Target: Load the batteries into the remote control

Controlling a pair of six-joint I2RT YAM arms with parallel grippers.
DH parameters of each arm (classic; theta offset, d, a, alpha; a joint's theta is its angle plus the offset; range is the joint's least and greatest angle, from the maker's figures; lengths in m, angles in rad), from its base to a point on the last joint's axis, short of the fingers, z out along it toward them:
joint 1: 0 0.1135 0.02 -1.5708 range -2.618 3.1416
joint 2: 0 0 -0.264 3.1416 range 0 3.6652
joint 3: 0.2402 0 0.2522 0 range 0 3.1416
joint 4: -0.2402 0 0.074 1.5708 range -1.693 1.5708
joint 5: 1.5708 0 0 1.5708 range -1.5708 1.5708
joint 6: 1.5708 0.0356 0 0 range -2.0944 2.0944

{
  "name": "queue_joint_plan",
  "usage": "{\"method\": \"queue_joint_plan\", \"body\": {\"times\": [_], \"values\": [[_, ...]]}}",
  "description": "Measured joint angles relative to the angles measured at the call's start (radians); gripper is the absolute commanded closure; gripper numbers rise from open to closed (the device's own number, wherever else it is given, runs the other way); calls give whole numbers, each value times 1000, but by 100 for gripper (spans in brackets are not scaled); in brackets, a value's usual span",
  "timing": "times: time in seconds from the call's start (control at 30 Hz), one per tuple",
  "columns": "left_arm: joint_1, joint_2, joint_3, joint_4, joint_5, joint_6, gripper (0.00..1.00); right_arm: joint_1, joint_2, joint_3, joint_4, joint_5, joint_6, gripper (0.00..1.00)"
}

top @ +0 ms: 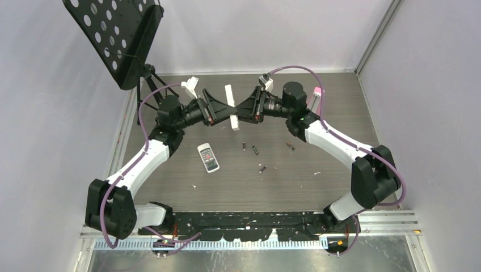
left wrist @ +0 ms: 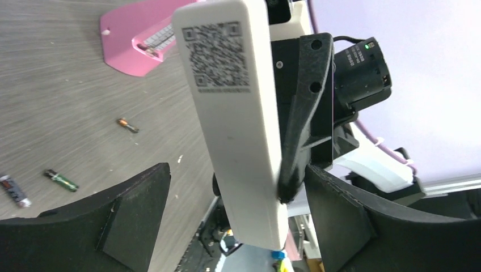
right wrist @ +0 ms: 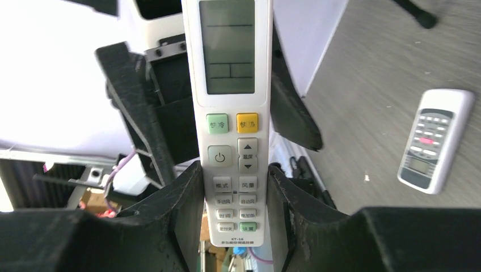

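Note:
The short, wide white remote control [top: 208,157] lies face up on the table, left of centre; it also shows in the right wrist view [right wrist: 435,140]. Several small dark batteries lie loose to its right [top: 244,145] [top: 255,150] [top: 290,145] [top: 262,168]; three show in the left wrist view [left wrist: 127,124] [left wrist: 60,179] [left wrist: 14,190]. My right gripper [top: 243,110] [right wrist: 235,209] is shut on the lower end of a longer slim white remote with a screen [right wrist: 230,85], held in the air. My left gripper [top: 222,110] [left wrist: 235,218] is open, its jaws wide either side of that remote's plain back [left wrist: 232,113].
A black perforated music stand [top: 113,34] stands at the back left corner. A pink and white object [top: 317,96] [left wrist: 130,39] lies at the back right, behind the right arm. Walls enclose the table at left, back and right.

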Motion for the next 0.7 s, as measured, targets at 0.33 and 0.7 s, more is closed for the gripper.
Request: {"method": "queue_joint_plan", "body": {"times": [0.33,0.7], "values": [[-2,16,0,82,16,-127,46,6,30,-36,162,-125,103,84],[-1,16,-19,92,-10,-181,100,10,32,-58,198,-165,107,78]]}}
